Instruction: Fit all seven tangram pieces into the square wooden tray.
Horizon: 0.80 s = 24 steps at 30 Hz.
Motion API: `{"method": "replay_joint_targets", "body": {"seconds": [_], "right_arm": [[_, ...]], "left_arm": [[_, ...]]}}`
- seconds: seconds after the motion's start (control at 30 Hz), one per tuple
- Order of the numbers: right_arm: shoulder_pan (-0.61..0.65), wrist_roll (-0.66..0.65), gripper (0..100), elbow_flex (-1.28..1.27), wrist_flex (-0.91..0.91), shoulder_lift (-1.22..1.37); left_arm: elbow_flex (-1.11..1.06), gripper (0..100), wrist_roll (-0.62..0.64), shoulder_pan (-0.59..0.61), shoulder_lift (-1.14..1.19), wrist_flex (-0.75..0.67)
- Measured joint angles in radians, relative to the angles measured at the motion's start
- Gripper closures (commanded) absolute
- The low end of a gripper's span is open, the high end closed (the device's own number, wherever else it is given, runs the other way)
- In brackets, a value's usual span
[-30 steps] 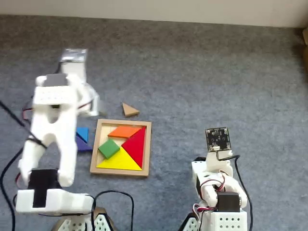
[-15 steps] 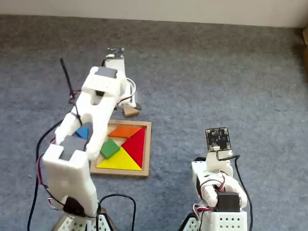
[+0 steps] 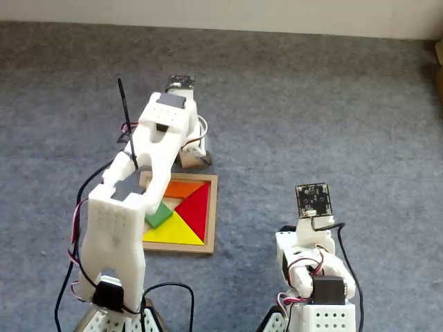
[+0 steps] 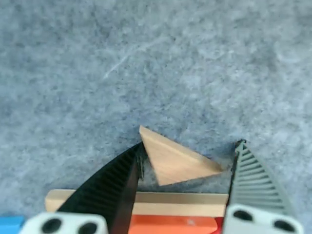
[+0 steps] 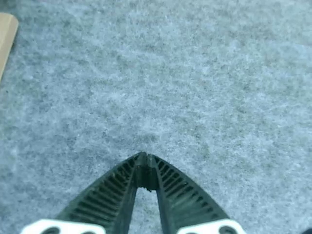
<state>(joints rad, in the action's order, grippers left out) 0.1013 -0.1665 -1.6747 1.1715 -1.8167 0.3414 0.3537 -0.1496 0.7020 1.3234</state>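
Seeing my left tool (image 4: 189, 146) spread around the wooden triangle (image 4: 170, 163) — just beside the tray (image 4: 146, 203) | right tool (image 5: 146, 158) pressed together over the grey surface (image 5: 219, 73).

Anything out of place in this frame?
Yes: the tan triangle lies on the carpet just outside the tray rim, not inside it. The open left gripper straddles it.

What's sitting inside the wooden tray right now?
In the tray: an orange piece, a red triangle, a yellow triangle and a green square. The left arm covers the tray's left side, so whatever lies there is hidden.
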Motion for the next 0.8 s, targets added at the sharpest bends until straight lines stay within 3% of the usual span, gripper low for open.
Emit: {"method": "replay_joint_targets", "body": {"seconds": [0.17, 0.8], "right_arm": [[-0.017, 0.0, 99.4, 0.0, 0.0, 0.0], [-0.032, 0.0, 99.4, 0.0, 0.0, 0.0]], "left_arm": [[0.089, 82, 0.002, -0.002, 0.048, 0.068], [0.129, 80, -0.072, -0.006, 0.025, 0.123]]}}
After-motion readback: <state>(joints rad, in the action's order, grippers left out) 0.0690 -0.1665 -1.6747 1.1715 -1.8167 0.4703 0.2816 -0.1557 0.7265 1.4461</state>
